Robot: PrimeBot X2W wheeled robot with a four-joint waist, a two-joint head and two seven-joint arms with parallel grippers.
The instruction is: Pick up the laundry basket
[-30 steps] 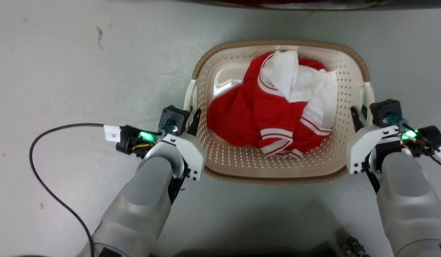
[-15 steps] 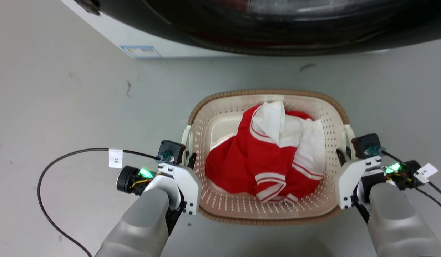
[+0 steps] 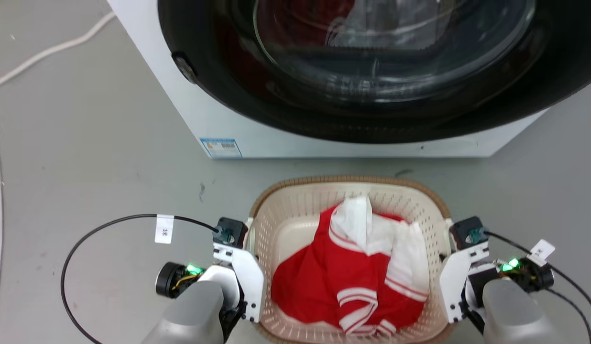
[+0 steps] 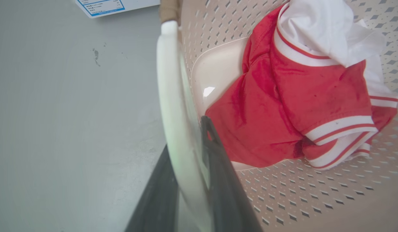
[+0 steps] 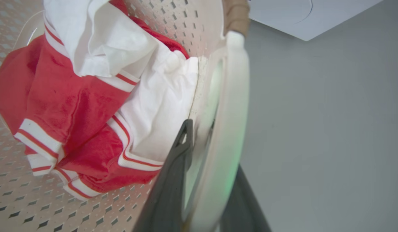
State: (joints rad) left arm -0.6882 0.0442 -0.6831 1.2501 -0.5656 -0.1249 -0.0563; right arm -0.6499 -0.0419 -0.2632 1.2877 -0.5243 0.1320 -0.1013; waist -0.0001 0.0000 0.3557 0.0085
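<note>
The laundry basket (image 3: pixel 348 180), cream perforated plastic with a brown woven rim, sits low in the head view before the washer. A red and white garment (image 3: pixel 353 272) lies inside it. My left gripper (image 3: pixel 247 234) is shut on the basket's left white loop handle (image 4: pixel 173 96), one dark finger on each side of the loop. My right gripper (image 3: pixel 446 239) is shut on the right handle (image 5: pixel 231 96) the same way. In the wrist views the left gripper (image 4: pixel 186 145) and right gripper (image 5: pixel 212 148) clamp the loops, with the garment (image 4: pixel 282 96) beside them.
A white front-loading washer (image 3: pixel 219 119) with a dark round glass door (image 3: pixel 372 71) stands just beyond the basket. A black cable (image 3: pixel 85 239) loops over the grey floor at the left. A white cord (image 3: pixel 47 48) runs across the far left corner.
The head camera has tilted up, so the washer has come into view and the basket sits lower and smaller. Both grippers stay on the handles. The dark floor mark now lies nearer the basket's left rim.
</note>
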